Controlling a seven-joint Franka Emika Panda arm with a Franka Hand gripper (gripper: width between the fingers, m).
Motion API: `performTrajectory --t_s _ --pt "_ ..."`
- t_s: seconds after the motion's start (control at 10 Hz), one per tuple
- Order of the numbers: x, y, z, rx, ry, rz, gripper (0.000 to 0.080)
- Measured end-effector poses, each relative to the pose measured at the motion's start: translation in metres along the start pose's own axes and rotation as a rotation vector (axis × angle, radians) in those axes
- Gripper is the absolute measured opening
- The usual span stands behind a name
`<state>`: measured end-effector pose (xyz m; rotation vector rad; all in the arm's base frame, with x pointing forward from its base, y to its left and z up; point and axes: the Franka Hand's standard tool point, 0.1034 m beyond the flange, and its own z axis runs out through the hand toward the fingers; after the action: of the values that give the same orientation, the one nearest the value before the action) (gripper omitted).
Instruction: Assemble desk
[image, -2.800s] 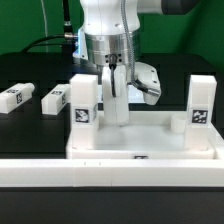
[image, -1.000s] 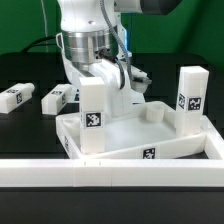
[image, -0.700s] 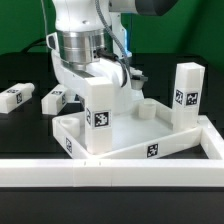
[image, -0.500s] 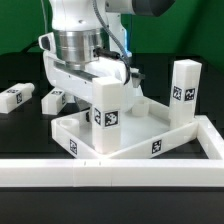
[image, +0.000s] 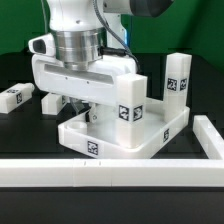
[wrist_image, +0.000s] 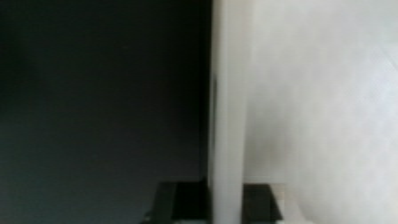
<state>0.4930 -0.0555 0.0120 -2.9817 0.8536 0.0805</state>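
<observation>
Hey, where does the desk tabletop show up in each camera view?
Exterior view: tabletop sits lower centre, turned askew.
Wrist view: tabletop is probably the blurred white surface filling half the picture, its edge between the fingers.
Shared landmark: the black table, the dark area in the wrist view.

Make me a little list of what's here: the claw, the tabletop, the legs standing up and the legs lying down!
tabletop: flat on the black table, askew to the low wall
claw: shut on the tabletop's wall
standing legs: two, upright in tabletop corners
loose legs: two, lying on the table at the exterior view's left
</observation>
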Motion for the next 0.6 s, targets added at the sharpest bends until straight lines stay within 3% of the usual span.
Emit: performTrajectory --t_s 0.4,0.6 --pt "0.0009 0.0019 0.0000 -0.001 0.000 -0.249 0.0063" --pt "0.0029 -0.0024 -0.0010 -0.016 0.002 -0.391 0.0063"
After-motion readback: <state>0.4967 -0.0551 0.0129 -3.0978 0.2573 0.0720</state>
